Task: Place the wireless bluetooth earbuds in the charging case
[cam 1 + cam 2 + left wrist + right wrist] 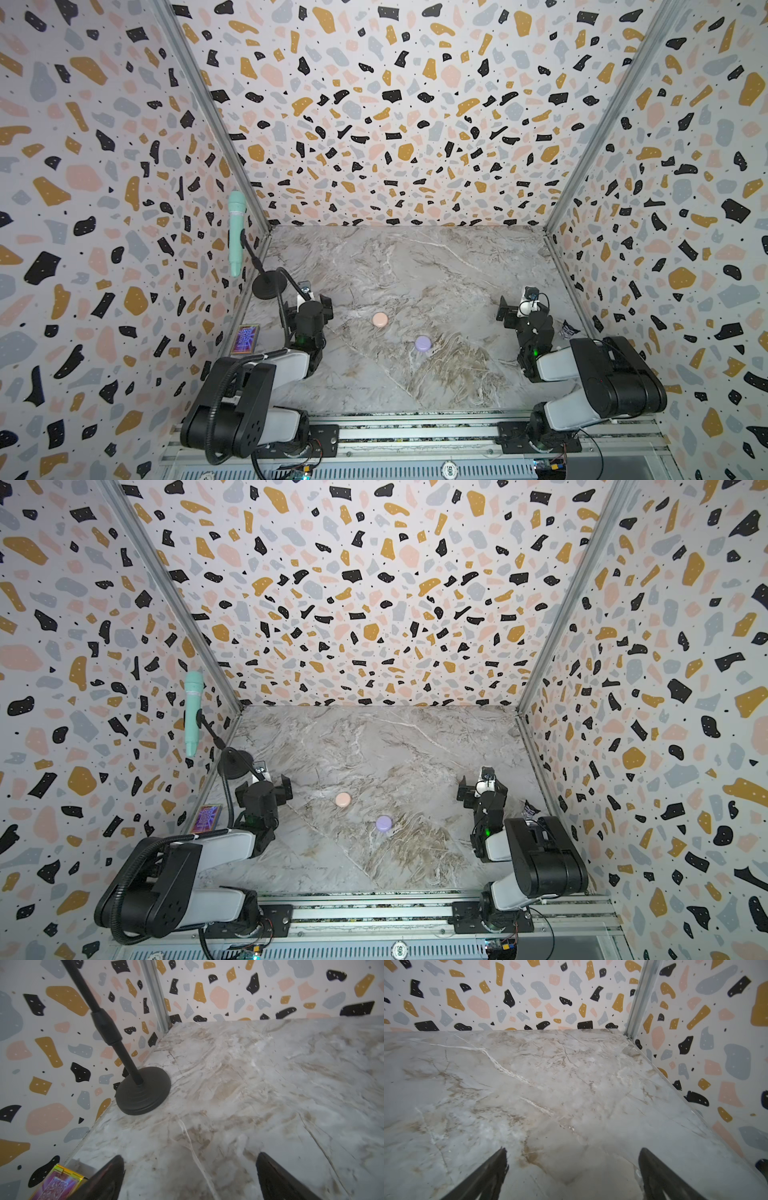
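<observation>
Two round puck-like charging cases lie shut on the marble table point(415, 266): a pale pink case point(380, 319) point(343, 799) and, nearer the front, a lavender case point(423, 343) point(383, 823). The wireless bluetooth earbuds are out of view. My left gripper point(314, 300) point(190, 1167) hovers left of the pink case, open and empty. Far off to the right of both cases is my right gripper point(521, 306) point(573, 1163), also open, with only bare marble between its fingers. Neither wrist view shows a case.
A black microphone stand base point(269, 286) point(143, 1091) sits by the left wall, carrying a teal microphone point(236, 232). A shiny card box point(245, 338) point(56, 1184) leans at the left wall. A small dark wrapper point(567, 330) lies by the right wall. Walls enclose three sides.
</observation>
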Controlling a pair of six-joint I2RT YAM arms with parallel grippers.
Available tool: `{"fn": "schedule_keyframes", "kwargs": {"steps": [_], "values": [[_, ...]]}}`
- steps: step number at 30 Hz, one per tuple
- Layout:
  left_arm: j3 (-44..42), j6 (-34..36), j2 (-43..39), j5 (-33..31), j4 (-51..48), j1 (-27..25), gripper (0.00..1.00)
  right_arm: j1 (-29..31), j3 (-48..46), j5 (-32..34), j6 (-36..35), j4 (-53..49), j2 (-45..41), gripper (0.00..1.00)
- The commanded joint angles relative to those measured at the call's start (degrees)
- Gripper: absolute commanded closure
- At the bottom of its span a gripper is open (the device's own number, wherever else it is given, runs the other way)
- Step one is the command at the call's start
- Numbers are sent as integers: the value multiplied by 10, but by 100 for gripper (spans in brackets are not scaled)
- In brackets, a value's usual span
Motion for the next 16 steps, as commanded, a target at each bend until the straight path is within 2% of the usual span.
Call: {"fn": "schedule_keyframes", "kwargs": {"steps": [1, 4, 6, 9, 11, 16], "values": [[-75, 18, 51, 19, 272, 7, 0, 2, 9, -11, -11, 24, -10, 1], [-47, 8, 21, 31, 158, 9, 0, 5, 10, -7, -12, 21, -9, 1], [-67, 12, 40, 27, 229, 8, 0, 10, 12, -2, -16, 22, -7, 1], [-58, 12, 19, 29, 177, 7, 0, 10, 15, -1, -17, 18, -6, 1], [-64, 14, 26, 25, 203, 7, 0, 11, 18, -2, -16, 13, -4, 1], [-65, 12, 15, 28, 191, 7, 0, 3, 12, -19, -14, 21, -8, 1]]}}
